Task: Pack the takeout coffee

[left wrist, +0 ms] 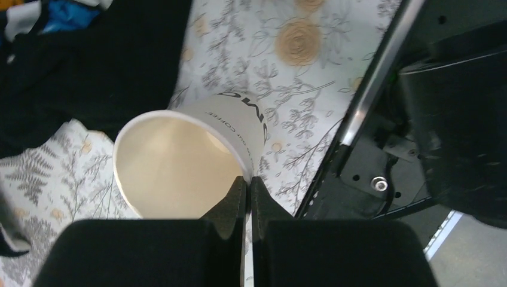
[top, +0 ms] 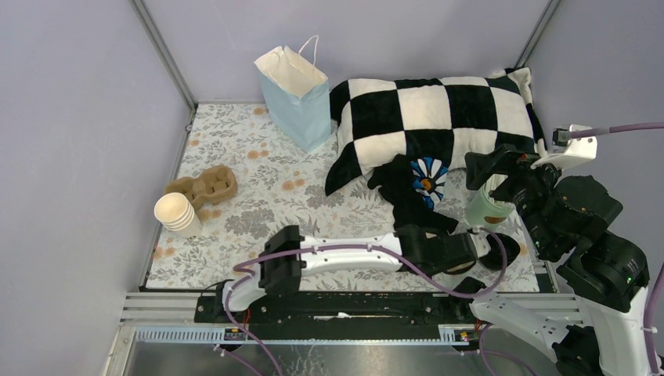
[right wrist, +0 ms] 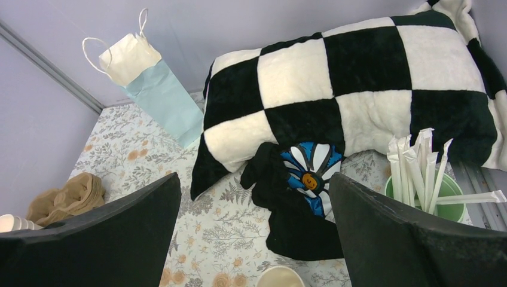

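The takeout coffee cup [left wrist: 179, 161] is a lidless cream paper cup with dark print on its side. It tilts over the floral tablecloth near the right front edge. My left gripper [left wrist: 248, 180] is shut on the cup's rim, one finger inside and one outside. In the top view the left gripper [top: 470, 247] hides most of the cup. The cup's rim [right wrist: 280, 276] shows at the bottom edge of the right wrist view. My right gripper [right wrist: 254, 179] is wide open and empty, raised above the table. In the top view it [top: 489, 176] is just above the mint-green cup.
A mint-green cup of white straws [top: 487, 207] stands right of the held cup. A dark round thing [top: 503, 251] lies beside it. A black cloth with a flower print [top: 419, 192], a checkered pillow [top: 438, 117], a blue paper bag [top: 294, 98], a brown cup carrier [top: 205, 188] and stacked cups [top: 176, 213] are around.
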